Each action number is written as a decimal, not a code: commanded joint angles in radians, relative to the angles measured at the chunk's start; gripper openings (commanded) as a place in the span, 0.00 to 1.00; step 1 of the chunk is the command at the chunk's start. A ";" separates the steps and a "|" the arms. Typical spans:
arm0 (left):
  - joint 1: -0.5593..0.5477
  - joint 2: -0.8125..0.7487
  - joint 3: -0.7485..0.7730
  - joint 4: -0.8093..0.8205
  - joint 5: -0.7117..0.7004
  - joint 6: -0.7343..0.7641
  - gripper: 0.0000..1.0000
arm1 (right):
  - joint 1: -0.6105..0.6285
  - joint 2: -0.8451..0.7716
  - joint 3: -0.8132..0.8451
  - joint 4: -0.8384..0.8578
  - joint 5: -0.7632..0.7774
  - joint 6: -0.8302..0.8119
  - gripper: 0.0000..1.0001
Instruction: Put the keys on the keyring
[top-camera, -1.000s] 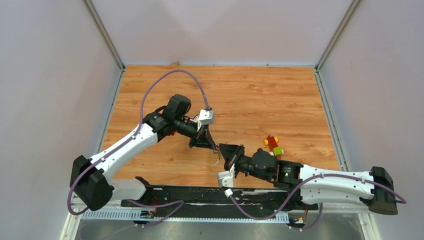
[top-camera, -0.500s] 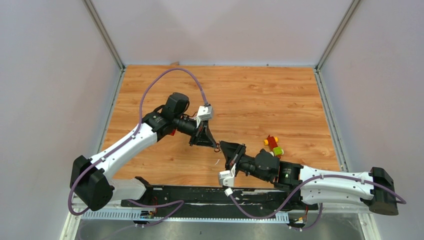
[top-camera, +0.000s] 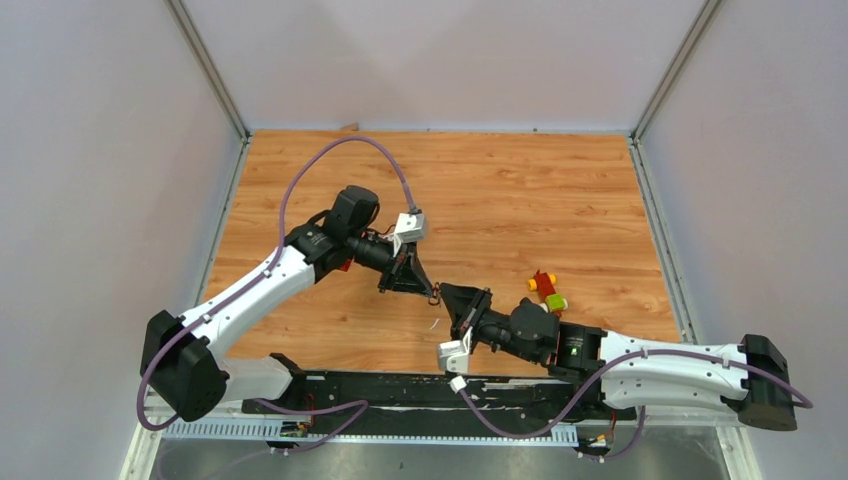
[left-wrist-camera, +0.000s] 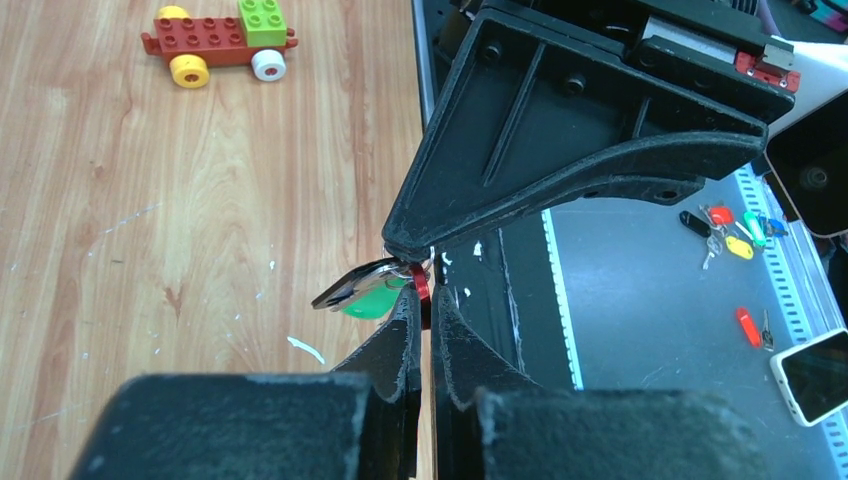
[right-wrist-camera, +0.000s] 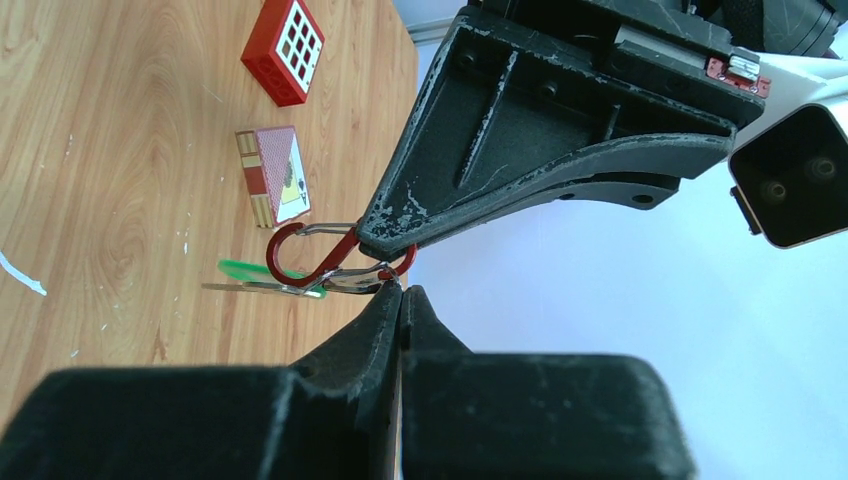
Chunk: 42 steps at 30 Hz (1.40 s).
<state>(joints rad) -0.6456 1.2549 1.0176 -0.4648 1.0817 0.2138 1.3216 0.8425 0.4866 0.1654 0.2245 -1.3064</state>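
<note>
We are seeing a red keyring (right-wrist-camera: 330, 258), a green-headed key (right-wrist-camera: 245, 268), and a red box (right-wrist-camera: 285, 50) bearing white squares.

The left pincer (top-camera: 430, 291) and the right pincer (top-camera: 449, 295) are meeting tip to tip over the middle of the surface (top-camera: 500, 190), both clamped tight, with the keyring (left-wrist-camera: 421, 286) and the keys (left-wrist-camera: 360, 290) hanging between them and blocking that gap. The far half of the boards is lying open, while the toy block cluster (top-camera: 545, 289) is sitting just beside the right arm (top-camera: 650, 370), and the red box (right-wrist-camera: 284, 50) and card pack (right-wrist-camera: 276, 176) are crowding the left arm's (top-camera: 270, 285) side. Grey walls (top-camera: 100, 150) are closing in left, right and back, and the purple cable (top-camera: 330, 152) is arching above the left arm.
</note>
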 joint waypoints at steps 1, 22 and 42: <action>-0.046 0.002 0.015 -0.048 0.055 0.062 0.00 | -0.001 -0.023 0.058 0.041 -0.045 0.037 0.00; -0.058 -0.054 0.016 -0.104 -0.058 0.153 0.00 | -0.029 0.033 0.119 -0.113 -0.070 0.068 0.00; -0.057 -0.107 0.024 -0.125 -0.191 0.216 0.00 | -0.069 0.040 0.158 -0.264 -0.109 0.118 0.19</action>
<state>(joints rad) -0.6998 1.1828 1.0176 -0.5961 0.9234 0.4000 1.2613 0.8986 0.6033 -0.0940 0.1211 -1.2182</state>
